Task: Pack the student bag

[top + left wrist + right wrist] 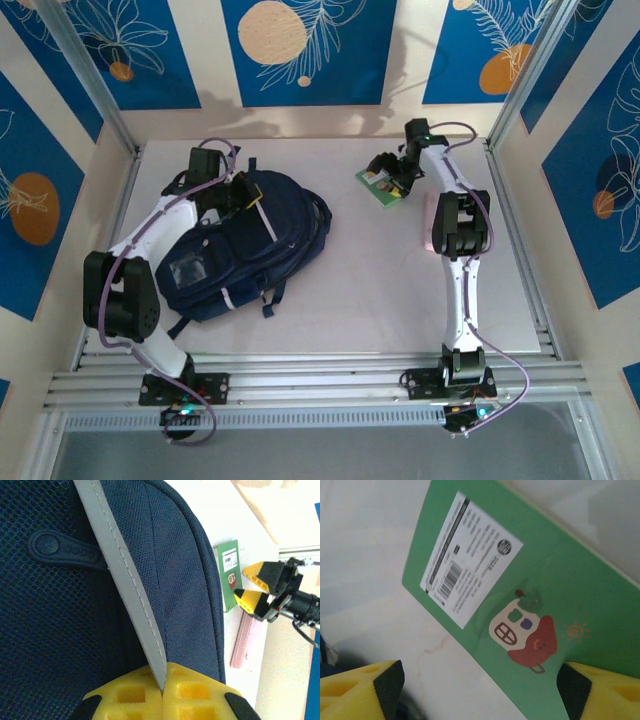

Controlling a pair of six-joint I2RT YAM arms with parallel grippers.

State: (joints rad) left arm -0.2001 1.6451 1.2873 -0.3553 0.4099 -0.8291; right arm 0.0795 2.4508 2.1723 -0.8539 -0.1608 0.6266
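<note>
Contents of the student bag point(245, 245) not visible; no telling whether anything lies inside. Navy, flat on the left half of the table point(380, 300), front side up, with a clear window pocket point(187, 270) toward the near end and dark straps point(268, 298) hanging off its near edge onto the table. Left pincer point(243, 197) at the far end of the bag, pressed together on a grey strip point(127, 580) of the trim. Yellow pads point(195, 695) meeting with the strip caught between them in the left wrist view. Beside that strip, a dark rubber zip pull point(60, 547) flat against mesh-textured cloth.

Well apart to the right, on the far part of the table, a green booklet point(380, 187) lying flat, with a white barcode label point(465, 570) and a small cartoon face drawing point(525, 635) facing up. Right pincer point(398, 178) directly over it, spread wide and holding nothing. One yellow fingertip above bare table beside the booklet's edge, the other above the booklet's corner. Contact with the booklet not clear. Near the booklet, toward the near side, a flat pink item point(431, 228), partly covered by the right arm in the top view. Bare table between bag and booklet.
</note>
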